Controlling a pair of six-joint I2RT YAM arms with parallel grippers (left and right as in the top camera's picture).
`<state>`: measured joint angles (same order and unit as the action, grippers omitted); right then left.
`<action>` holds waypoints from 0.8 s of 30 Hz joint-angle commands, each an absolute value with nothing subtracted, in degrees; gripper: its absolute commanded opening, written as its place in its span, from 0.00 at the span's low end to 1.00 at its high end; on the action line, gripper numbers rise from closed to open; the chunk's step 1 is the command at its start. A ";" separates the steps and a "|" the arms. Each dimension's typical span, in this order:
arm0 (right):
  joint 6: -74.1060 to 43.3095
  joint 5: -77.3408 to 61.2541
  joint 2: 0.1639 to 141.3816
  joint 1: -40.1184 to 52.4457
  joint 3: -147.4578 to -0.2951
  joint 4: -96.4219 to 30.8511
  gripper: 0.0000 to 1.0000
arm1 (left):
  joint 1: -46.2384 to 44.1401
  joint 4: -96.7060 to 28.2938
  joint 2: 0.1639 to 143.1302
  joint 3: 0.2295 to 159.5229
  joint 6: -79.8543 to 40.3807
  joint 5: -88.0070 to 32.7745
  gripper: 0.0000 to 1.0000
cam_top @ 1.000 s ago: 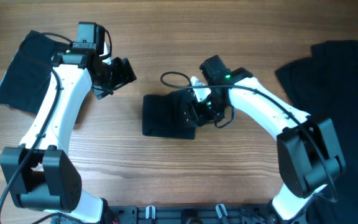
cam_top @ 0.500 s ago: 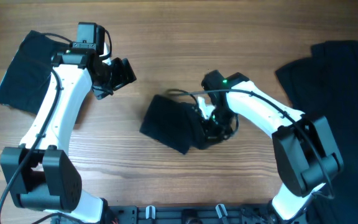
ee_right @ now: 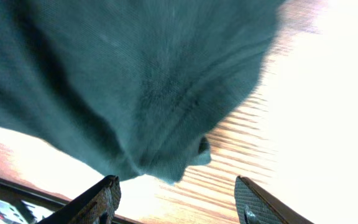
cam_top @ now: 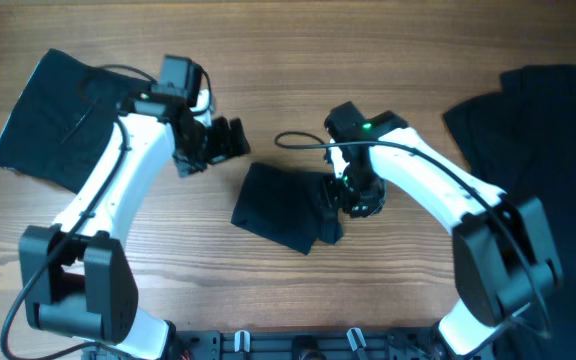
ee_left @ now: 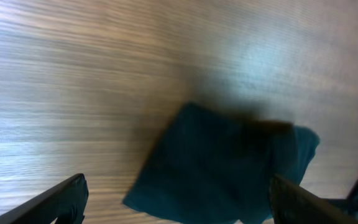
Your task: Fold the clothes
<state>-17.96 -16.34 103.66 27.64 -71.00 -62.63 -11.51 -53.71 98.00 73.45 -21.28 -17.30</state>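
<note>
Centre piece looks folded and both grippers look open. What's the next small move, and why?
Probably lower the left gripper onto the left edge of the folded garment and close. It hovers open just up-left of that garment. The right gripper is open at the garment's right edge, clamping nothing. The left pile looks like where this garment goes.

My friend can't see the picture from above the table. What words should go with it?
A small folded dark garment lies in the middle of the wood table, with the right gripper at its right edge and the left gripper near its upper-left corner. A second folded garment lies at far left, and a loose dark pile at far right.
</note>
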 commanded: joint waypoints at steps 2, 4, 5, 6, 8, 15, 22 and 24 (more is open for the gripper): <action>-17.87 -10.90 98.89 24.58 -72.44 -64.97 0.65 | -14.20 -46.30 100.49 65.49 -19.51 -23.62 0.94; -17.47 -10.90 97.91 22.79 -72.44 -65.23 0.65 | -15.88 -41.30 102.17 62.87 -19.49 -23.59 0.97; -17.39 -10.90 97.54 21.71 -72.44 -65.21 0.65 | -16.73 -39.29 103.22 62.06 -19.49 -23.55 0.97; -17.08 -10.92 97.36 21.12 -72.44 -65.23 0.64 | -17.45 -38.04 104.25 61.58 -19.79 -23.57 0.97; -16.64 -10.94 96.82 19.79 -72.44 -65.52 0.64 | -18.85 -37.01 106.30 61.32 -19.94 -24.08 0.96; -16.49 -10.92 94.45 17.04 -72.44 -65.84 0.64 | -17.54 -36.47 106.85 64.49 -18.15 -24.05 0.04; -16.51 -10.90 94.45 16.99 -72.44 -65.78 0.64 | 3.27 -43.00 103.37 87.70 -16.88 -22.63 0.06; -16.53 -10.92 94.45 16.99 -72.44 -65.56 0.64 | 9.30 -41.76 103.37 90.45 -16.88 -22.63 0.08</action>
